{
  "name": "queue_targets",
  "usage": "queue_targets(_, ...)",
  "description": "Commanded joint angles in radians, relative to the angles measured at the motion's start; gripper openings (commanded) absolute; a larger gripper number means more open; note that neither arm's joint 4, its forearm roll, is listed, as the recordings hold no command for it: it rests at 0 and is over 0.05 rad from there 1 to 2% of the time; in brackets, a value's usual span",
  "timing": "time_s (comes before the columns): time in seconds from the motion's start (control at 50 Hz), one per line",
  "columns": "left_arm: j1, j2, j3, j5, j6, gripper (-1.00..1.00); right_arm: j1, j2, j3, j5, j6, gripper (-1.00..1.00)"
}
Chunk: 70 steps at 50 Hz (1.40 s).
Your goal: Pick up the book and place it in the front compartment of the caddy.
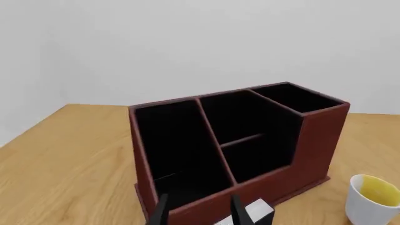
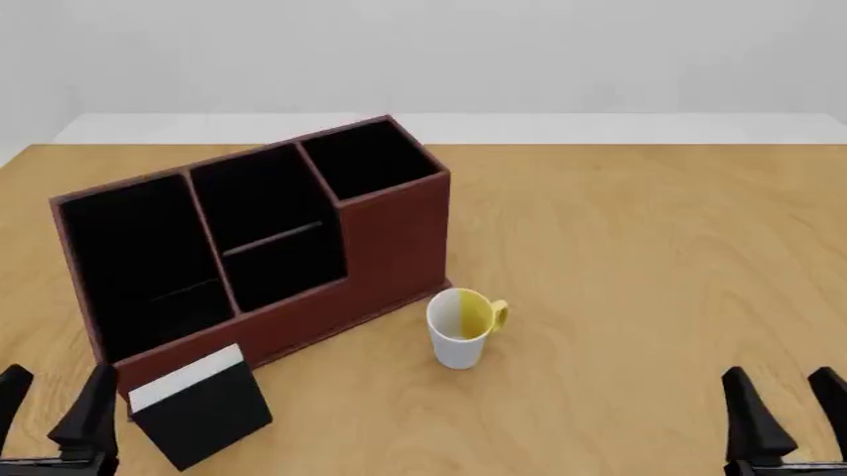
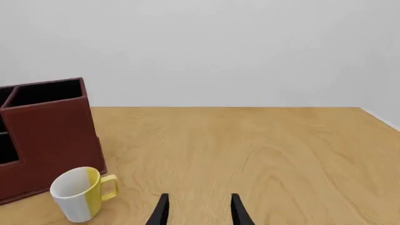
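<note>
Left tool beside book

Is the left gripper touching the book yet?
Apart. In the front view, bare table shows between the left gripper and the book.

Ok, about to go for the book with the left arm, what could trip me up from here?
1. The book sits right against the caddy front wall, so the left pincer may have little room on that side and could nudge the caddy.
2. The book looks thin; a poor grip could let it slip or tilt.
3. The mug stands close to the caddy front and a wide swing could knock it.
</note>
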Motion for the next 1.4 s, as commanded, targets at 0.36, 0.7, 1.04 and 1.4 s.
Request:
queue_targets(0.36,-0.029,0.013,-0.002,-0.001,0.022,1.00,0.006,0.012,-0.004,-0.009,0.000,1.00)
queue_targets(0.7,-0.083,0.004,-0.350,0.297,-0.015,1.00,0.007,0.020,-0.008,-0.018,0.008,1.00)
queue_targets(1.04,-0.349,0.245,-0.785,0.714,0.115,1.00,0.017,0.006,-0.017,-0.002,0.017,1.00)
queue_targets(1.4,-0.626,0.624,-1.224,1.192,0.362,1.00,0.026,0.016,-0.019,-0.009,0.023,1.00)
